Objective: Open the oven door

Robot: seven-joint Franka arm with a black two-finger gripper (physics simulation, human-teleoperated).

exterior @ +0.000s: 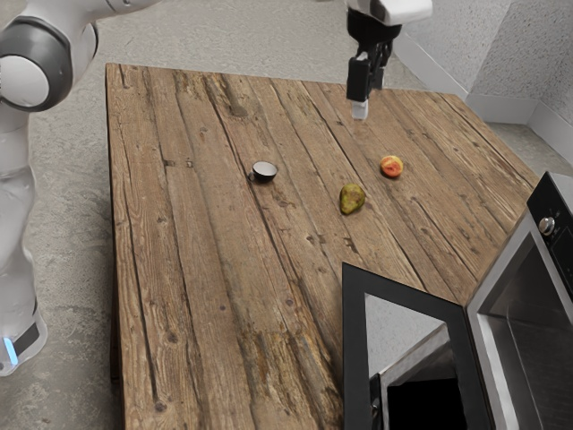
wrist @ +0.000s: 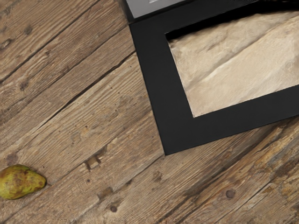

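Grey floor [exterior: 233, 36] borders the wood-plank table [exterior: 197, 233]. Arm [exterior: 12, 188]: lower links upright, exterior view's left edge. Oven door [exterior: 354, 340]: open, lower right. Gripper [exterior: 370, 103]: upper right, directed downward; opening and grip cannot be determined

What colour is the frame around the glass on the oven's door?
The door frame is black, best seen in the wrist view.

Soft, diffuse light lay fairly evenly over the table [exterior: 206, 269]; shadows were faint, and the oven door [exterior: 354, 340] bore pale reflections in its pane [exterior: 403, 324].
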